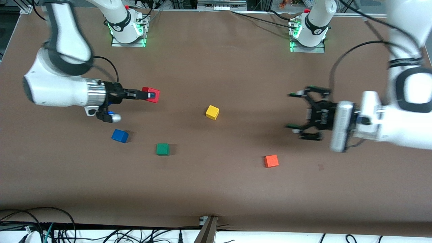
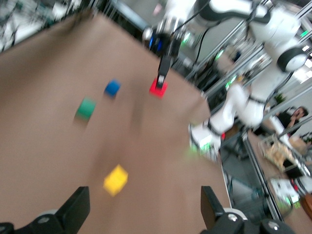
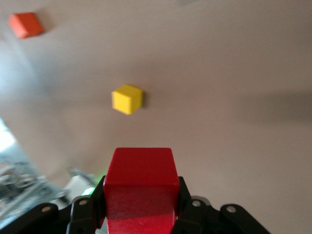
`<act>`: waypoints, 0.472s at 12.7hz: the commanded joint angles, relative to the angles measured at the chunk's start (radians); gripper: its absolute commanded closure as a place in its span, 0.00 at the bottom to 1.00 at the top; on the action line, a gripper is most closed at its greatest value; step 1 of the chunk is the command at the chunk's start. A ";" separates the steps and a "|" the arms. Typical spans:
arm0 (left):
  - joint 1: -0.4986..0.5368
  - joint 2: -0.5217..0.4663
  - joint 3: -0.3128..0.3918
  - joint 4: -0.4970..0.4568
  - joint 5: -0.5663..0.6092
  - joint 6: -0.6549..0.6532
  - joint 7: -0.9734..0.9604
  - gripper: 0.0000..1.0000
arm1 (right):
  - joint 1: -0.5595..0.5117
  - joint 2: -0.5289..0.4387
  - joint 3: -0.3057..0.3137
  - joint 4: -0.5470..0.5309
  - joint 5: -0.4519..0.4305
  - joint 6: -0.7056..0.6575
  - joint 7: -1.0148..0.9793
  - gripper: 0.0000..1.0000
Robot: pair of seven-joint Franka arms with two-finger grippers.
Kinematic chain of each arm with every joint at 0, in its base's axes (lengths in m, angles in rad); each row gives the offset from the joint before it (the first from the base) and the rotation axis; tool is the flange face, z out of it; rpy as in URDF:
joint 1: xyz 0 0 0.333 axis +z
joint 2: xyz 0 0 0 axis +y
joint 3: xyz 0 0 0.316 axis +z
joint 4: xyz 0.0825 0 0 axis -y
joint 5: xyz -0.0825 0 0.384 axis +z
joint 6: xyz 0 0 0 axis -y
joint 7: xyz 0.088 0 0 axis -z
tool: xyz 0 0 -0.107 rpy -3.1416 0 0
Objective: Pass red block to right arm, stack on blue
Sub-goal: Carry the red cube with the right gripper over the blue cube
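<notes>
Right gripper (image 1: 152, 95), slim and black, is clamped on the red block (image 1: 151, 95) and carries it in the air over bare table (image 1: 216, 189) toward the right arm's end. Its two fingers (image 3: 184, 204) press the block's opposite sides, as the right wrist view shows, with the block's upper face clear of them. The right arm (image 1: 57, 86) reaches in slanting down from its end of the table, its silver wrist just back of the gripper.

Blue block (image 1: 119, 135) lies on the table near the held red block, nearer to the front camera and apart from it. Green block (image 1: 162, 149) lies beside the blue one, toward the table's middle and slightly nearer the camera. Yellow block (image 1: 212, 112) sits near the table's middle, between the two grippers. Orange block (image 1: 271, 161) rests nearer the camera than the left gripper and toward the middle from it.

Left gripper (image 1: 293, 111), the wide black claw on a flat white plate, hangs over the table toward the left arm's end with its jaws spread fully and nothing between them. It points toward the right gripper, well apart from it. In the left wrist view its two fingertips (image 2: 78, 207) frame the yellow block, with the red block seen farther off in the right gripper.
</notes>
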 commanded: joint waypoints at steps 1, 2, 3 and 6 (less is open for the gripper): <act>0.103 -0.087 -0.008 -0.036 0.208 -0.118 -0.033 0.00 | 0.080 0.045 -0.008 0.015 -0.188 0.092 -0.002 0.85; 0.146 -0.090 -0.008 -0.039 0.276 -0.160 -0.030 0.00 | 0.080 0.059 -0.006 0.017 -0.292 0.126 -0.002 0.85; 0.172 -0.090 -0.008 -0.037 0.346 -0.192 -0.026 0.00 | 0.082 0.068 -0.006 0.017 -0.396 0.144 -0.004 0.85; 0.206 -0.150 -0.011 -0.034 0.599 -0.215 -0.023 0.00 | 0.074 0.114 -0.011 0.012 -0.587 0.224 -0.008 0.85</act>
